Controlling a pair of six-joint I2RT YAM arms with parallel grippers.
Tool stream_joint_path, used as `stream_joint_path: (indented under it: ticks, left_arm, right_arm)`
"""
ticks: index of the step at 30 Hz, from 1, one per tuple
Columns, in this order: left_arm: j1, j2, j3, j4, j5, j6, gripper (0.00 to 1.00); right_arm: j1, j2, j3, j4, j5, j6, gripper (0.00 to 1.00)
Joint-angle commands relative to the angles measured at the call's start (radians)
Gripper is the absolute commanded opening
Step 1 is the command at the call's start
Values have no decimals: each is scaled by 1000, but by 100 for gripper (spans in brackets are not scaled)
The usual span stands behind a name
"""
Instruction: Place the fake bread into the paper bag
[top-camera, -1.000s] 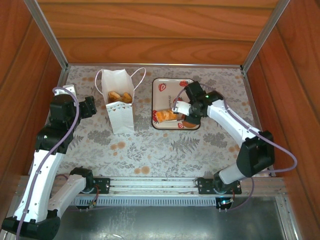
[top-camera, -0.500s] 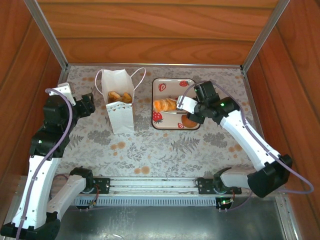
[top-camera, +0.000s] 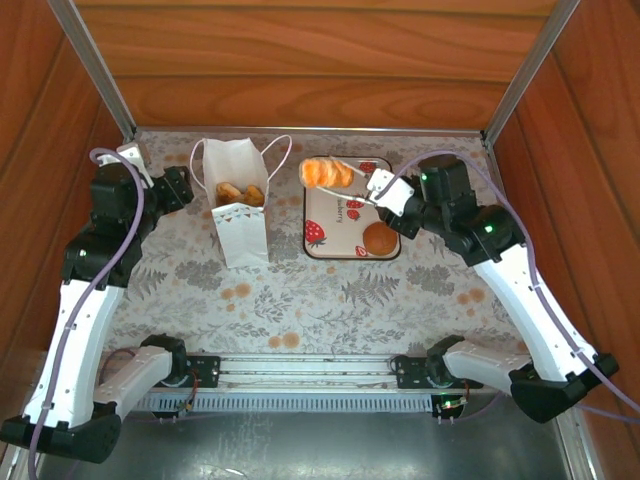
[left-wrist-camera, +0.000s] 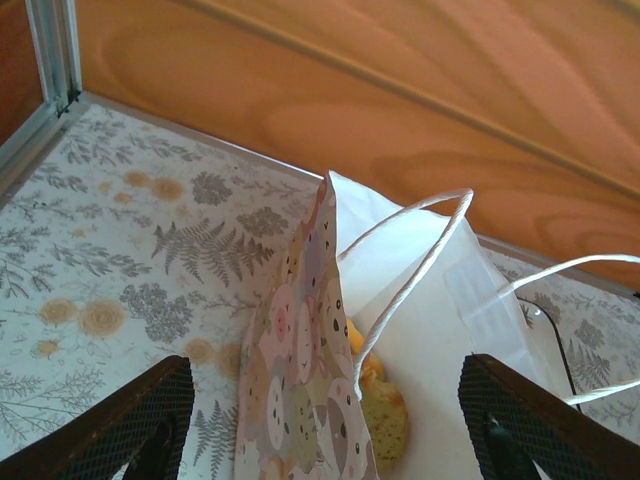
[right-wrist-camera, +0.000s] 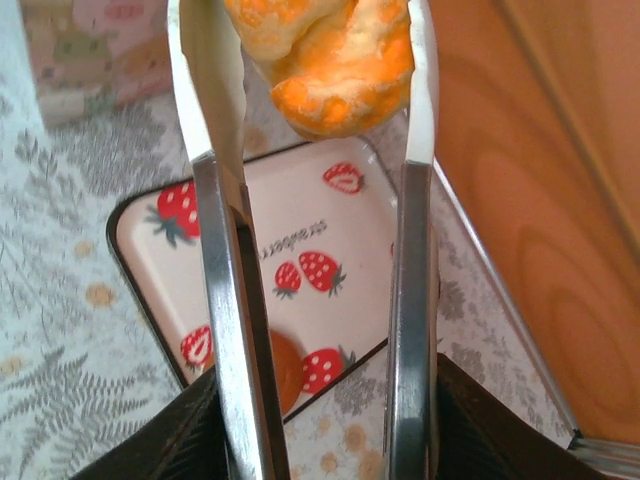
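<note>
One small white paper bag (top-camera: 243, 235) with a speckled pattern stands on the single floral tabletop (top-camera: 300, 300). The bag has two white cord handles (left-wrist-camera: 410, 270). At least two golden-brown toy pastries (top-camera: 240, 191) show inside the bag; any beneath them cannot be counted. To the right of the bag are one white strawberry-printed tray (top-camera: 340, 245), one round brown toy bun (top-camera: 380, 238), one golden-orange toy croissant (top-camera: 326, 172) and one pair of thin silver metal tongs (right-wrist-camera: 225, 300). Two white-and-black robot arms (top-camera: 85, 290) flank the bag, one on each side.

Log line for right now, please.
right gripper: shut on tongs | tongs: gripping croissant, lifted by tray's far-left corner | left gripper: open, beside bag | bag: upright, pastries inside | tray: bun on it
</note>
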Motion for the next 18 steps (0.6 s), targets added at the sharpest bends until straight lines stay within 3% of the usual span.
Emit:
stream_joint_path:
  ticks: [1,8,18]
  left_arm:
    - [6,11,28,-23,21,-21,74]
    - [7,46,20,-21,32,-32,73]
    - [4,114,41,-18,-35,33,73]
  right_arm:
    - [27,-9,87,41,-9,169,47]
    - [138,95,252,17,108,432,41]
    - [261,376,632,-264,186,763,38]
